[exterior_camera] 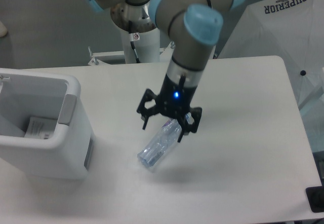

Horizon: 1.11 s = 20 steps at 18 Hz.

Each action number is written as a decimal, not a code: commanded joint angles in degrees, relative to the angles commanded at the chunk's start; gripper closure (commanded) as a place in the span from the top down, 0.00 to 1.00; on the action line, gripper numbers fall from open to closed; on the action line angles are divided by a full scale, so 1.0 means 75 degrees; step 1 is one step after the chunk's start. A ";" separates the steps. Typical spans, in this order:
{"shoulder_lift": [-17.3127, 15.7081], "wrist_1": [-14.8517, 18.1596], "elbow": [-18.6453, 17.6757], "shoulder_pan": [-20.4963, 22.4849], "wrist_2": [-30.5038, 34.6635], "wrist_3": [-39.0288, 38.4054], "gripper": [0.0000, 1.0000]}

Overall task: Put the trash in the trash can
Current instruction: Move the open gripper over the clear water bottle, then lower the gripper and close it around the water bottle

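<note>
Currently gripper [163, 129] hangs over crushed bottle [158, 147], jaws spread wide across its cap end. Risk: the slick, flattened plastic may squirt sideways on closing.

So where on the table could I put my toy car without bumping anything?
The right part of the white table, past the gripper, is bare, and so is the front strip below the crushed bottle. It is crowded on the left, where the trash can stands, and in the middle, where the open fingers straddle the bottle.

Bare table [243, 148] between bottle [158, 148] and trash can [50, 133] — nothing blocks the way
</note>
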<state>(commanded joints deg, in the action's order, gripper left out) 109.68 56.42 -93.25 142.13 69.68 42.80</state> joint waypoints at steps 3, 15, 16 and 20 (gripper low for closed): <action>0.0153 0.0012 0.0001 -0.0153 0.0306 0.0012 1.00; 0.0879 0.0527 0.0293 -0.0831 0.1488 0.0000 1.00; 0.0973 0.0539 0.0386 -0.0949 0.1711 0.0000 1.00; 0.1149 0.0539 0.0352 -0.1207 0.1993 0.0000 1.00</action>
<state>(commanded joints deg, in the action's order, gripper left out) 118.30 60.47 -90.61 133.07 84.63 42.80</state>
